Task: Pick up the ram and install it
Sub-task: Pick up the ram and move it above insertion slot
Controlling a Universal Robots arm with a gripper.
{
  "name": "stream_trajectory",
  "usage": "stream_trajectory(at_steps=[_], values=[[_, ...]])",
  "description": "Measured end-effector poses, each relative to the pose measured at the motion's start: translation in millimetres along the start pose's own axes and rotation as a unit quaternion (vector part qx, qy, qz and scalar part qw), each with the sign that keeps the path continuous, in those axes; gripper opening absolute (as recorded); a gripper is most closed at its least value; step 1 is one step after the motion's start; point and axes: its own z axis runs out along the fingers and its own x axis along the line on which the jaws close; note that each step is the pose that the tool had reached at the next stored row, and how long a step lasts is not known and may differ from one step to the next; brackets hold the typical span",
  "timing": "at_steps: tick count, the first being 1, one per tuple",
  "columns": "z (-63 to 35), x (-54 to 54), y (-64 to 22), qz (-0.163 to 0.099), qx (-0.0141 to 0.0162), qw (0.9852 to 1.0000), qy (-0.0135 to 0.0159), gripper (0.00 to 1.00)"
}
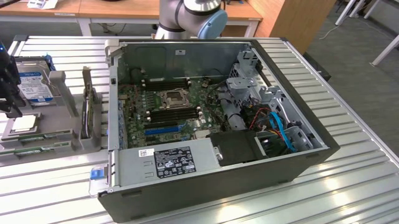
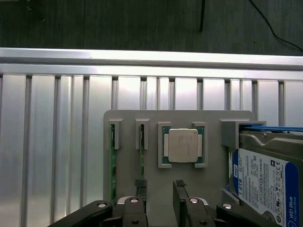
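Two green ram sticks lie edge-up in slots of a grey holder (image 2: 213,118); one ram stick (image 2: 112,161) is the outer one, the other ram stick (image 2: 141,149) lies beside it. They also show as thin green strips (image 1: 37,137) at the exterior view's left. My gripper (image 2: 160,203) hangs open over the holder with nothing between its fingers; one finger (image 2: 140,196) sits over the end of the inner stick. The black gripper (image 1: 11,112) shows at the far left edge. The open PC case (image 1: 299,158) holds the motherboard with black memory slots (image 1: 174,112).
A square silver processor (image 2: 183,145) and a hard drive (image 2: 270,182) with a blue-white label share the holder. An upright card (image 1: 87,109) stands in the holder, on the side nearest the case. The power supply (image 1: 168,161) and cables (image 1: 277,130) fill the case's near side. The slatted metal table (image 1: 349,186) lies all around.
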Motion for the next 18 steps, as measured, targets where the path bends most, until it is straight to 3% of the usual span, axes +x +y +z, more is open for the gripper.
stream_trajectory(at_steps=[8, 18], values=[[14.1, 0.7, -0.7, 0.0, 0.0001, 1.0, -0.0001, 0.35], [14.4, 3.8, -0.7, 0.0, 0.0, 1.0, 0.0, 0.35]])
